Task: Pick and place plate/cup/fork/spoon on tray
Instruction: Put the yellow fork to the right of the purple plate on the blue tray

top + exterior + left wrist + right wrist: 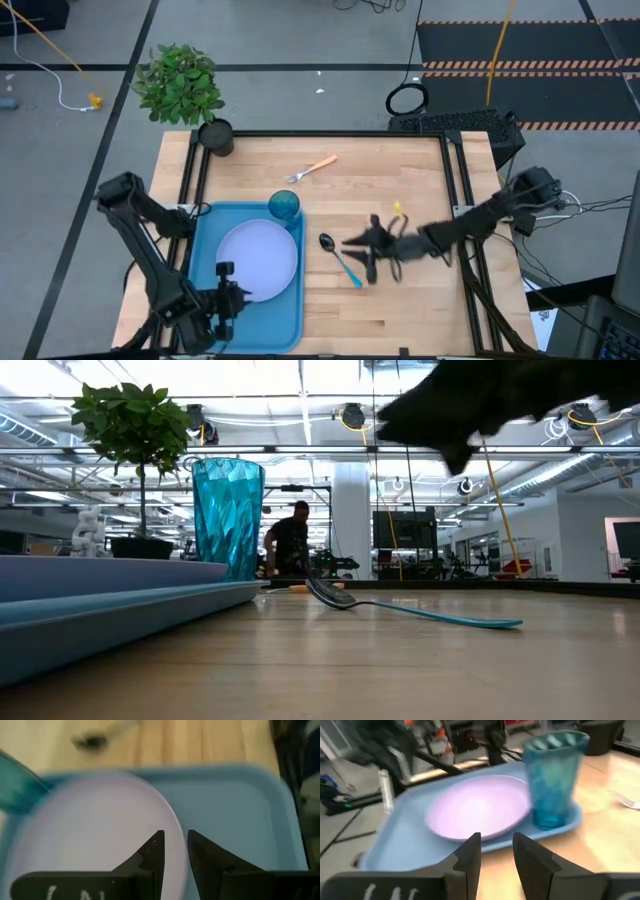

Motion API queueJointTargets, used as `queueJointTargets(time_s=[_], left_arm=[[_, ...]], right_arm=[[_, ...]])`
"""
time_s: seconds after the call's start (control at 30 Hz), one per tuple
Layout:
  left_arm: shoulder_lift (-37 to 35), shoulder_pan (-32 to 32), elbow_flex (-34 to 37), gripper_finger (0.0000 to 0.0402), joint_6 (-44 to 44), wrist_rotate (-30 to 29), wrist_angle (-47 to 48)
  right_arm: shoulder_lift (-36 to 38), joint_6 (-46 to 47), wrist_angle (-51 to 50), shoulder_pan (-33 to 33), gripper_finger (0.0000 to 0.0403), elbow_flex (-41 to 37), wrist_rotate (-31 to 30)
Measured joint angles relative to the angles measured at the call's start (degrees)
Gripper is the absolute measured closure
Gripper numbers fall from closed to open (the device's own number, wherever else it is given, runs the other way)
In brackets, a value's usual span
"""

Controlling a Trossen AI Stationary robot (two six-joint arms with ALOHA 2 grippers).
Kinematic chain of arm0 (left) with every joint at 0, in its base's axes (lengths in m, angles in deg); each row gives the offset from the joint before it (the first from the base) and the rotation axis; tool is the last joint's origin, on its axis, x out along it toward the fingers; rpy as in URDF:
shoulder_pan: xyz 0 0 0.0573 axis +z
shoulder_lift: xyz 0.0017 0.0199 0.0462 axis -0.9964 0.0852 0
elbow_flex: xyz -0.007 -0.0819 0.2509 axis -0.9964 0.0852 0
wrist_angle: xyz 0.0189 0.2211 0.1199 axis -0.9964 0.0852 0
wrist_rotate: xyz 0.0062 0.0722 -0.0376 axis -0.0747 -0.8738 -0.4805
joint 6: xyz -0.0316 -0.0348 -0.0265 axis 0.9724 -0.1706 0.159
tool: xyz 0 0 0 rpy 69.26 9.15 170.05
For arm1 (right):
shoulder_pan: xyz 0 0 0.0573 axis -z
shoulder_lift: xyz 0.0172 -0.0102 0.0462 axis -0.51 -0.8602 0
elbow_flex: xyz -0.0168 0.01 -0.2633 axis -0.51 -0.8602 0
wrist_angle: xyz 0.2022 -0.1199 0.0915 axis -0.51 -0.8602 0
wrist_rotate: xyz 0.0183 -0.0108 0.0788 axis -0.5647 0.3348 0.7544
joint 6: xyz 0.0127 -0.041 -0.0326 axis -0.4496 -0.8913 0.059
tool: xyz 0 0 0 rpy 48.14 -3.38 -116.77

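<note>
The right gripper (362, 262) reached out well above the table, fingers a little apart and empty, beside the spoon (340, 260). The left gripper (226, 297), also empty with fingers a little apart, hung over the tray (205, 240) by the plate (258, 260).

Grey floor (80, 140) with hazard-striped black mats (520, 60) lay around the wooden table (400, 180); ceiling lights (310, 390), a white column (352, 520), and a person (290, 540) showed beyond.
</note>
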Motion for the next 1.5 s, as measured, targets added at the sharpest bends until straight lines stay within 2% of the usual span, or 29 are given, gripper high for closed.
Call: queueJointTargets(time_s=[0.13, 0.23, 0.33, 0.4, 0.53, 0.67, 0.8, 0.9, 1.1, 1.3, 1.5], left_arm=[[-3.7, 0.0, 0.0, 0.0314, -3.6, -8.5, 0.0], [-4.9, 0.1, 0.0, 0.0314, -5.7, -11.8, 0.0], [-5.2, 0.2, 0.0, 0.0314, -7.7, -13.5, 0.1], [-5.2, 0.7, 0.0, 0.0314, -8.9, -14.1, 0.1], [-5.2, 1.9, 0.0, 0.0314, -8.0, -14.3, 0.2], [-5.2, 2.3, 0.0, 0.0314, -6.2, -14.2, 0.2], [-5.2, 2.4, 0.0, 0.0314, -6.6, -14.3, 0.2], [-5.2, 2.8, 0.0, 0.0314, -7.3, -15.4, 0.2], [-5.2, 5.3, 0.0, 0.0314, -7.7, -15.5, 0.3], [-5.2, 7.0, 0.0, 0.0314, -7.7, -14.8, 0.2], [-5.2, 7.6, 0.0, 0.0314, -5.9, -14.7, 0.1]], right_arm=[[0.0, -4.7, -1.2, 10.8, 0.0299, 0.1, 11.8], [0.0, -9.5, -8.4, 17.4, 0.0298, 3.3, 19.4], [-0.1, -13.7, -21.4, 21.9, 0.0291, 9.5, 19.9], [-0.4, -18.1, -26.5, 24.1, 0.0284, 13.4, 19.7], [-0.5, -27.0, -28.2, 28.3, 0.0266, 17.2, 20.0], [-0.5, -31.1, -28.9, 33.2, 0.0247, 19.3, 20.5], [-1.1, -35.6, -29.7, 38.1, 0.0234, 20.4, 24.1], [-2.1, -39.2, -31.7, 42.2, 0.023, 21.4, 29.1], [-7.9, -46.4, -34.5, 48.5, 0.0233, 25.8, 36.5], [-16.2, -52.3, -36.2, 51.4, 0.0233, 32.3, 41.0], [-24.8, -57.7, -39.5, 54.0, 0.0233, 38.0, 48.7]])
